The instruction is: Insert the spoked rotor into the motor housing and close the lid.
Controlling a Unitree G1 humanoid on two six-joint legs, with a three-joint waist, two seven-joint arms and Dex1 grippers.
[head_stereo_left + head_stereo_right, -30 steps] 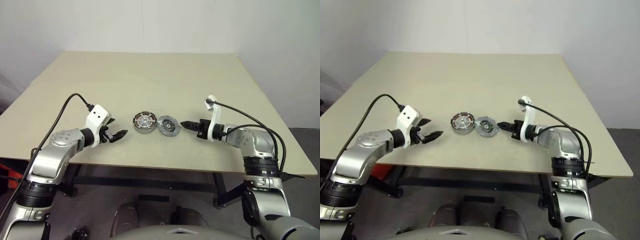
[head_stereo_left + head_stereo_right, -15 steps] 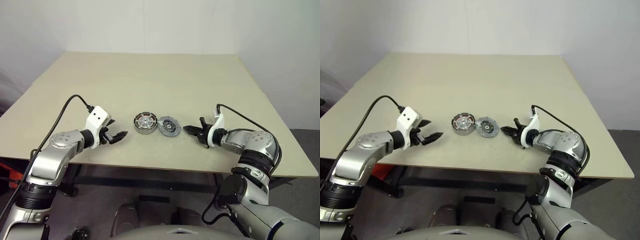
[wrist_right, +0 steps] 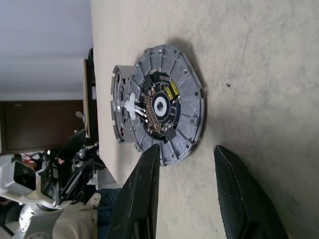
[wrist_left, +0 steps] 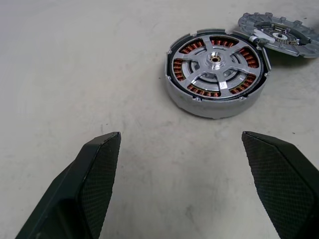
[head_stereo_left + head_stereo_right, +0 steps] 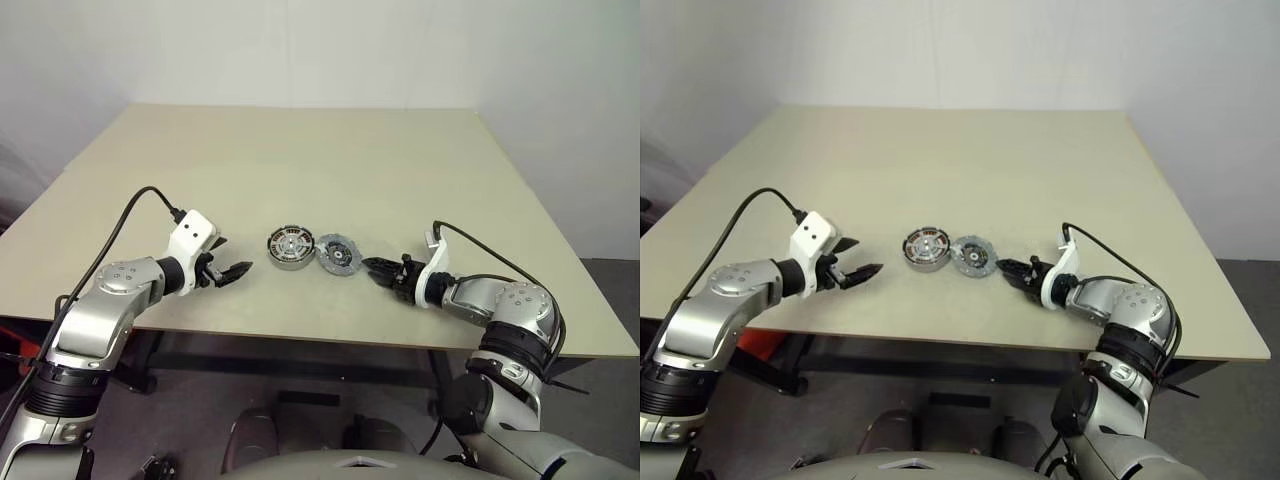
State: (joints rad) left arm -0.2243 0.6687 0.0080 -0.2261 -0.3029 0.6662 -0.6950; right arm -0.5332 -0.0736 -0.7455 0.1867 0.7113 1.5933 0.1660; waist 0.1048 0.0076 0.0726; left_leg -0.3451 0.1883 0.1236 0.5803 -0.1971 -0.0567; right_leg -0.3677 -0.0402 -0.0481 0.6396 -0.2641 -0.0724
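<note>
Seeing my right claw [image 5: 372, 269] part-open and empty beside the propped lid [image 5: 338, 254], I fear nudging it off the housing [image 5: 289, 246]; left claw [image 5: 231, 272] wide, empty.

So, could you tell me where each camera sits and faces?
Head eyes: on the head, looking forward and down over the table; left gripper and right gripper show.
Left wrist: on that wrist, facing the motor housing between its open fingers.
Right wrist: facing the lid, propped against the motor housing.
Both wrist views share motor housing and lid.
</note>
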